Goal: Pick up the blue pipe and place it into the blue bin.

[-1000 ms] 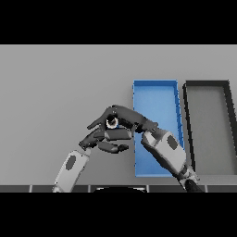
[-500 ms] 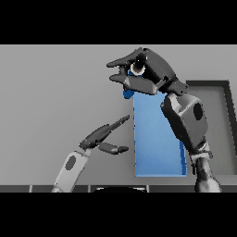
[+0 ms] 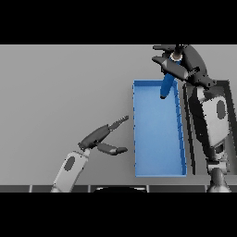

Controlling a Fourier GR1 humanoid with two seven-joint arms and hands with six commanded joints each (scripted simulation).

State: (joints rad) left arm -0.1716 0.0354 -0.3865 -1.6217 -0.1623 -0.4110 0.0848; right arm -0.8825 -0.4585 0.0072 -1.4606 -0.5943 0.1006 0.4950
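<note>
The blue pipe (image 3: 167, 84) hangs from my right hand (image 3: 179, 62), whose fingers are curled round its upper end. It is held in the air over the far end of the blue bin (image 3: 157, 134), its lower end pointing down into the bin. My left hand (image 3: 102, 139) is open and holds nothing, low over the table just left of the blue bin.
A dark grey bin (image 3: 227, 92) stands right beside the blue bin on its right, mostly behind my right arm (image 3: 210, 115). Bare grey table stretches to the left and far side.
My right hand has carried the pipe to the right, to above the blue bin's far end. My left hand has stayed beside the bin, still open.
</note>
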